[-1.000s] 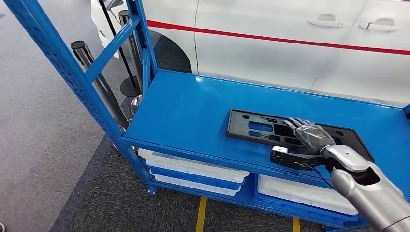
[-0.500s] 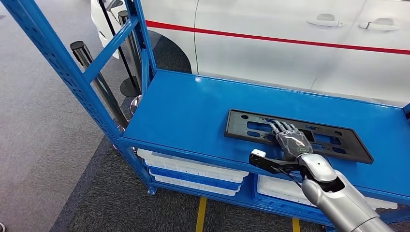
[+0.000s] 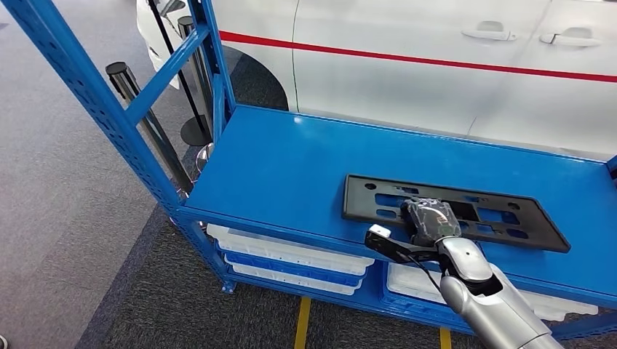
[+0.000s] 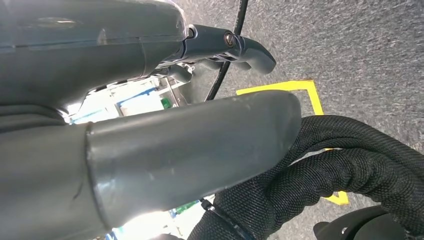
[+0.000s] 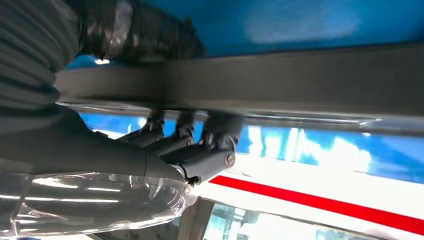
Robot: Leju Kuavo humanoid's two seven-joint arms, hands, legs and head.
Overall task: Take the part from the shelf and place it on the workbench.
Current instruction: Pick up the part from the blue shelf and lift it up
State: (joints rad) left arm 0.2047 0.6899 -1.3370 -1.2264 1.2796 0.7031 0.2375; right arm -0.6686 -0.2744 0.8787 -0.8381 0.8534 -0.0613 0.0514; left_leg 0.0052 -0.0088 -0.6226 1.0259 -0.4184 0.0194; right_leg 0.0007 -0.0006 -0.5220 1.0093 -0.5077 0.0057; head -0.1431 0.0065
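Head view looks down on a blue metal shelf [image 3: 291,167] with a long black plastic part [image 3: 502,218] lying flat on its top deck, full of rectangular cutouts, sitting toward the right side and near the front edge. The right robot hand [image 3: 426,218] is on the near edge of the part around its left-middle section, and in the right wrist view the fingers [image 5: 200,145] are curled over one face of the part [image 5: 300,82] with the thumb on the other face, so it's gripping the part. The part is still on the shelf deck as far as I can tell, can't say if it's lifted at all. The left robot hand [image 4: 150,110] hangs down over grey carpet with a yellow floor marking [image 4: 310,92] beneath it, its thumb and fingers apart and nothing between them, so it's open. Under the top deck there are stacked white and blue trays. Behind the shelf is a white car [image 3: 436,65] with a red stripe along the doors, and a couple of black stanchion posts [image 3: 142,116] stand off to the left on the carpet.
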